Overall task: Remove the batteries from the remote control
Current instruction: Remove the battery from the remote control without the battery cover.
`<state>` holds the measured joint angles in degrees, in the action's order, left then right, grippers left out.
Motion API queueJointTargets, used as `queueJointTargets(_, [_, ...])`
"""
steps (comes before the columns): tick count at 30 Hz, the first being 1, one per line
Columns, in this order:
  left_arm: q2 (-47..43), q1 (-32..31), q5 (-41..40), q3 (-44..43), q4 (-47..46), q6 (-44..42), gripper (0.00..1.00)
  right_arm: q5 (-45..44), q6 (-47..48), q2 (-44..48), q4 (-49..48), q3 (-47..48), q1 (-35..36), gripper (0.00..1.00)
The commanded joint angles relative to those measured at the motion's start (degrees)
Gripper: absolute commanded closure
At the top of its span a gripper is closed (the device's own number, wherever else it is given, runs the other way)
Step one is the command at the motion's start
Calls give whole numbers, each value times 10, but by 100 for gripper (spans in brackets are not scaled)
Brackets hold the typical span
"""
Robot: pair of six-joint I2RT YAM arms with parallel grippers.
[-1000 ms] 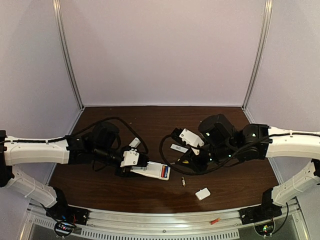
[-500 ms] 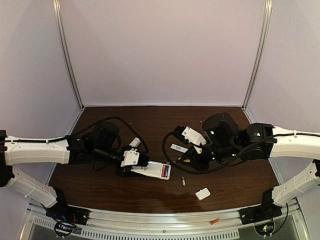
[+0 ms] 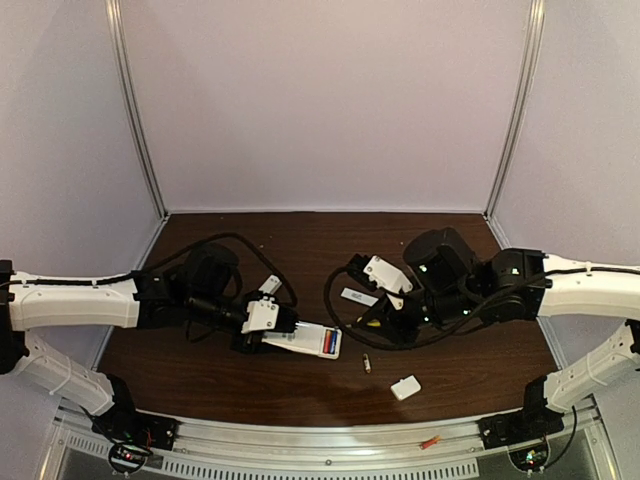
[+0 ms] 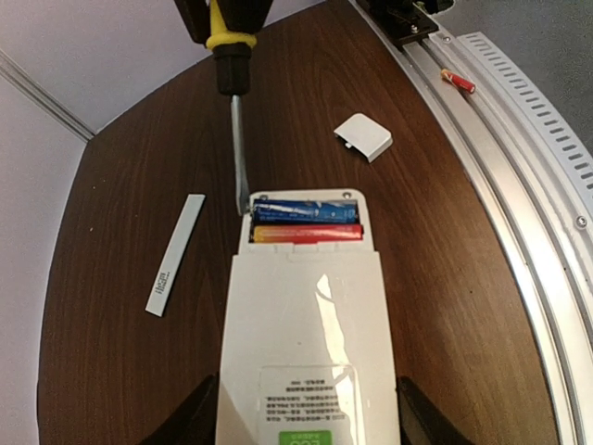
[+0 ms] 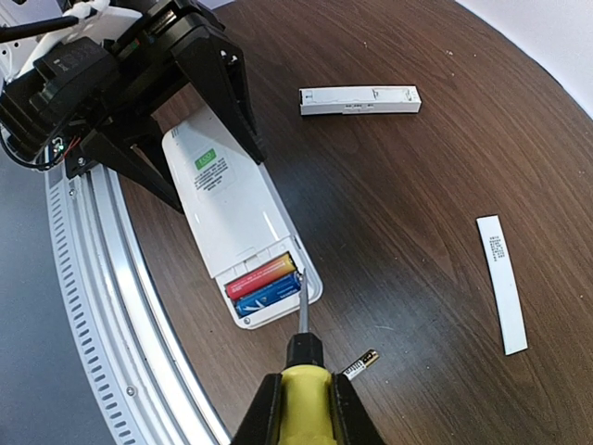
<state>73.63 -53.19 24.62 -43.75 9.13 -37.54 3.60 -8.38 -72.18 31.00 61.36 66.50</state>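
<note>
My left gripper [image 4: 306,423] [image 3: 262,335] is shut on the white remote control [image 4: 304,334] [image 3: 300,342], which lies face down with its battery bay open. Two batteries sit side by side in the bay: a blue one [image 4: 304,211] [image 5: 267,295] and a gold-and-red one [image 4: 306,234] [image 5: 262,275]. My right gripper [image 5: 306,413] [image 3: 385,325] is shut on the yellow-handled screwdriver [image 5: 306,389]. Its metal tip [image 4: 241,190] rests at the bay's corner, at the blue battery's end. One loose battery [image 5: 359,363] [image 3: 367,364] lies on the table beside the screwdriver.
The small white cover [image 4: 363,136] [image 3: 405,387] lies near the front edge. A white label strip [image 4: 174,255] [image 5: 501,283] and a white bar [image 5: 359,100] lie on the dark table. The metal rail [image 4: 519,185] holds a small red item [image 4: 459,81].
The right arm has shifted slightly with the screwdriver. The left arm and the remote control have not moved.
</note>
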Motion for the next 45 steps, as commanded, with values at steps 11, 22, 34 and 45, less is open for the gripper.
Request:
queueJointTargets(11, [-28,3,11,0,-24,4,100,-20,-17,-11,-6,3,3,100])
queueJointTargets(22, [-36,3,12,7,-24,4,100,-33,-31,-15,-5,3,2,100])
queueJointTargets(34, [-39,3,12,16,-31,5,100,-47,-38,10,-24,11,2,100])
queueJointTargets(45, [-42,3,16,26,-44,-1,100,0,-13,12,3,18,3,100])
